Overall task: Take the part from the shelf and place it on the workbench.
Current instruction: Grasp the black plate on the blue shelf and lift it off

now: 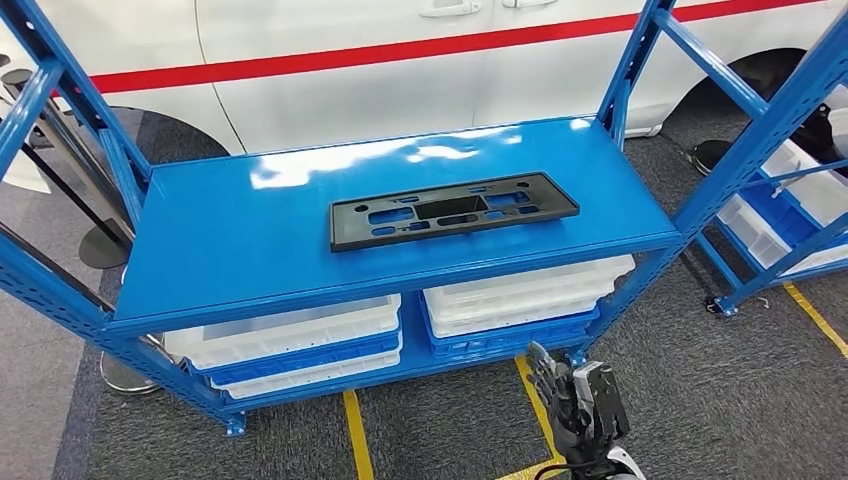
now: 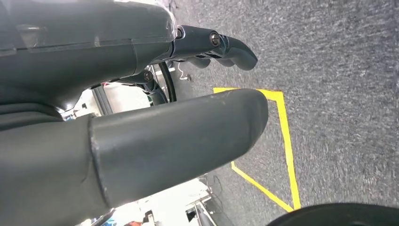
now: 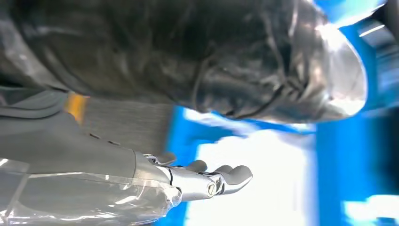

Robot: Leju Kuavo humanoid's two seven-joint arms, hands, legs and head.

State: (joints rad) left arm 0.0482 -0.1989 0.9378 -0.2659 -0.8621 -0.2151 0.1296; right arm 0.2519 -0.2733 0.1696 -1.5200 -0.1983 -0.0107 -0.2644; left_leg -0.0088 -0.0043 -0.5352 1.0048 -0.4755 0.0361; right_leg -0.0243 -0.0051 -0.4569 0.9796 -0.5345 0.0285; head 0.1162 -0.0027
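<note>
A flat black plastic part (image 1: 453, 208) with several cut-outs lies on the top deck of a blue shelf (image 1: 250, 230), right of the middle and about midway between the front and back edges. My right hand (image 1: 578, 400) is low in front of the shelf's right post, below the top deck, fingers apart and holding nothing. The right wrist view shows its fingers (image 3: 226, 176) stretched out against blurred blue shelf and a white bin. My left hand (image 2: 188, 108) hangs over grey carpet with thumb and fingers apart, empty.
White bins (image 1: 520, 295) on blue trays fill the shelf's lower level. A white car with a red stripe (image 1: 400, 50) stands behind the shelf. Another blue rack with bins (image 1: 790, 200) is at the right. Yellow floor tape (image 1: 352, 430) crosses the grey carpet.
</note>
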